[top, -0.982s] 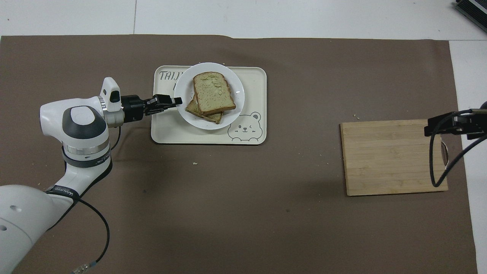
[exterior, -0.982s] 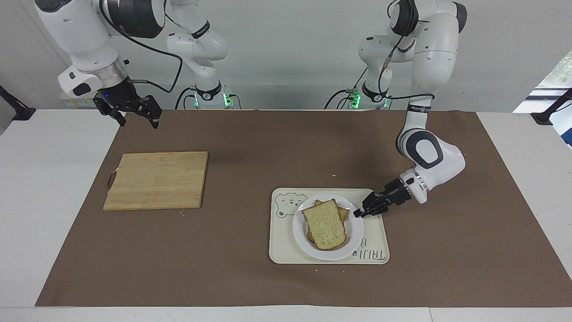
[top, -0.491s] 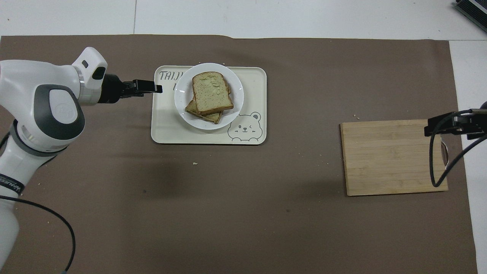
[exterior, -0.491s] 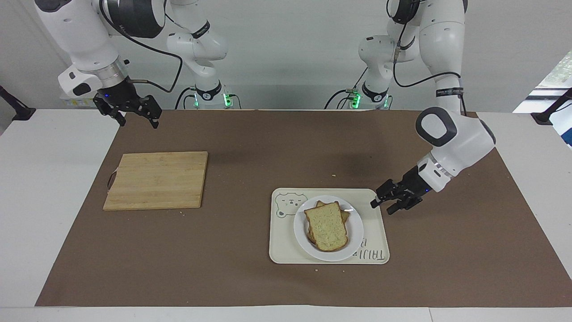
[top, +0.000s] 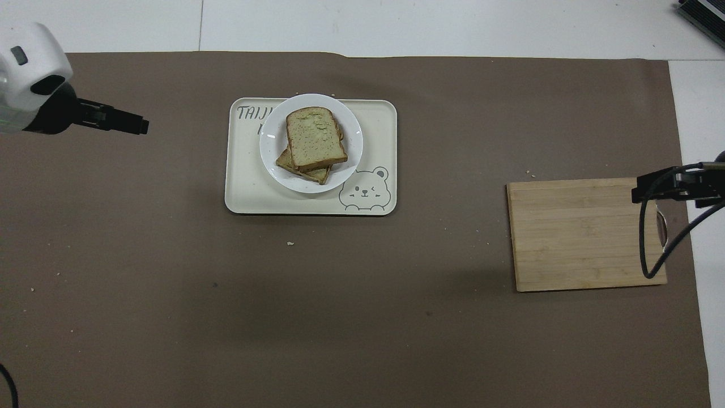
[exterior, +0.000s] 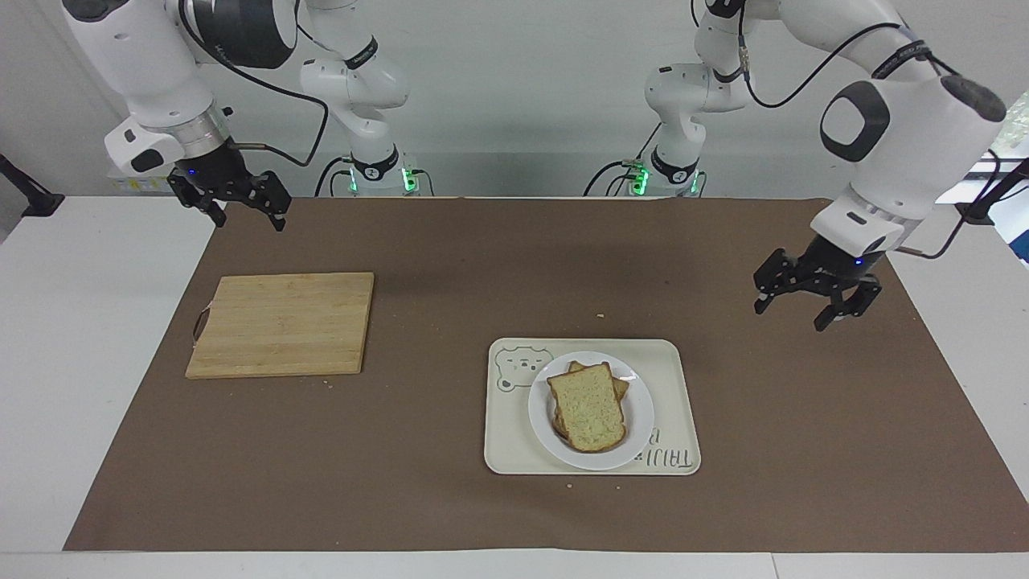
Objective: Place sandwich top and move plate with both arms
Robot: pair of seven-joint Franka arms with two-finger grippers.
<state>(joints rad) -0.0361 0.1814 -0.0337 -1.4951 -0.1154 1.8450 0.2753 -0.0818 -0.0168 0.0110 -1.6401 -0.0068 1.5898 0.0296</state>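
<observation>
The right arm waits near its own end of the table, its black two-finger right gripper raised over the mat's edge just past the pale rectangular bamboo cutting board, fingers spread wide and holding nothing. The board lies flat on the brown paper mat with nothing on it, a small loop handle at its outer end.

Toward the left arm's end, the black two-finger left gripper hangs in the air over bare brown mat, well apart from the tray, its fingers standing fully apart and empty.

Farther from the robots sits the cream rectangular tray with rounded corners, flat on the mat. A bear face is drawn in one corner, and grey letters in the corner diagonally across from it read "TAIJI", the rest hidden under the plate. The small round white plate rests on the tray, toward its edge farther from the robots. On the plate lies the sandwich top, a pale bread slice with brown crust, stacked on another toast slice whose corners stick out beneath it, slightly turned
</observation>
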